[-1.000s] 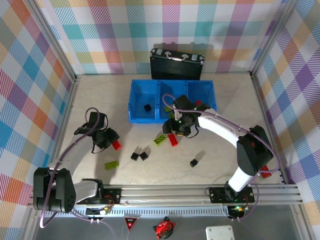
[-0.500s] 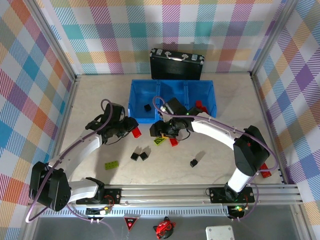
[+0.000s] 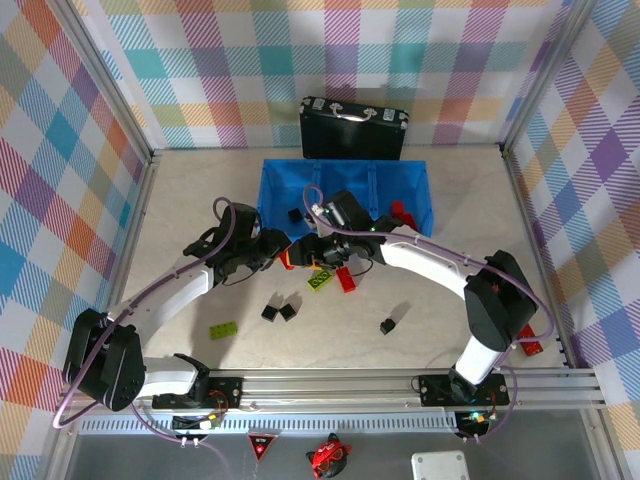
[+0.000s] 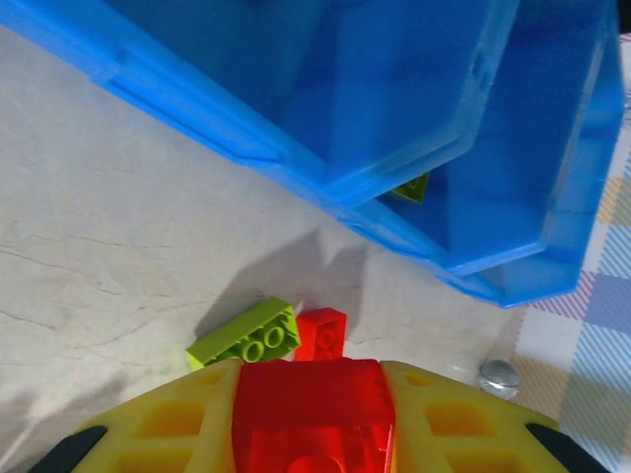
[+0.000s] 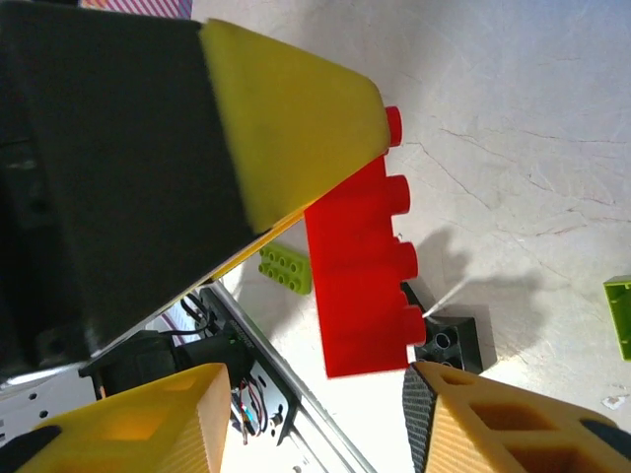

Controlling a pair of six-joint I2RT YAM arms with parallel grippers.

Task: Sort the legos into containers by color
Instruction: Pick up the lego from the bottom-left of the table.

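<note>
The left gripper [image 3: 284,251] pinches a red brick [image 4: 314,409] between its yellow fingers [image 4: 168,429] and holds it above the table [image 3: 200,200], just in front of the bin [image 3: 275,195] where the left and middle compartments meet. The right gripper [image 3: 312,252] is close beside it, its fingers [image 5: 493,434] spread with nothing between them. Its wrist view shows the held brick clear of the table. A green brick [image 3: 321,281] and a second red brick [image 3: 346,279] lie just beside each other on the table in front of the middle compartment. Two black cubes [image 3: 279,312] sit side by side nearer the arm bases. A third cube [image 3: 386,326] lies well apart to the right, and another green brick [image 3: 224,329] to the left. In the bin, a black cube [image 3: 296,215] rests in the left compartment and a red piece [image 3: 400,212] in the right one. A green piece [image 4: 409,187] shows through the bin's wall in the left wrist view, though I cannot tell which compartment it is in. A black case [image 3: 353,128] stands behind the bin.
</note>
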